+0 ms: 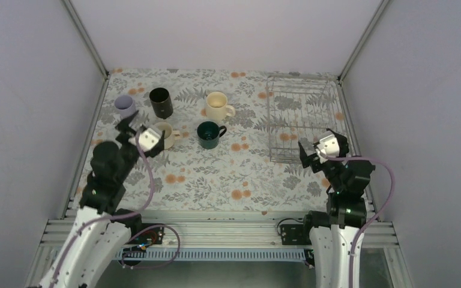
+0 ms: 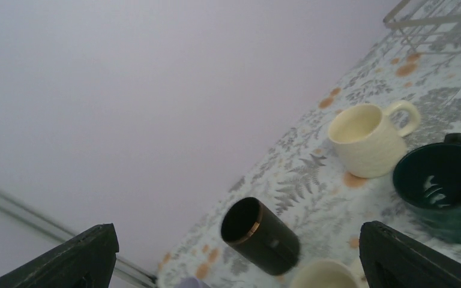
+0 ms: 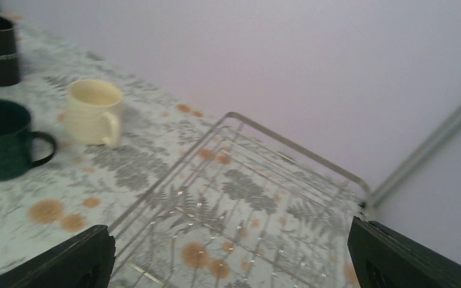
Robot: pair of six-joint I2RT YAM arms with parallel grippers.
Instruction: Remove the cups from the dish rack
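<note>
1. Rectangular silver wire dish rack [image 1: 300, 120] sits far right on the bench [image 1: 216, 183]. No cup shows in it in the top view or the right wrist view.
2. All five cups stand upright on the bench, left of the rack and well apart from it:
   - small handleless lavender cup [image 1: 125, 105], far left
   - tall black mug [image 1: 161, 102], just right of it
   - cream handled mug [image 1: 218, 107], far centre
   - dark green handled mug [image 1: 209, 134], just near of that one
   - second cream mug [image 1: 170, 135], near of the black one
3. Left pincer [image 1: 139, 135]: jaws spread wide, nothing in them. It sits high above the mugs; it touches none.
4. Right pincer [image 1: 318, 147]: jaws wide, empty, at the rack's near edge.
5. My read: unloading looks done, and the step in hand is clearing the left arm. No need to lift before pulling back. The lavender cup and second cream mug sit well below it, so a sideways sweep would clear them.
6. Materials:
   - mugs look like glazed ceramic
   - green one is glossy
   - black one has a gold rim band
   - far cream one looks faintly ribbed
   - rack is thin open wire
   - bench cover is a matte floral print
</note>
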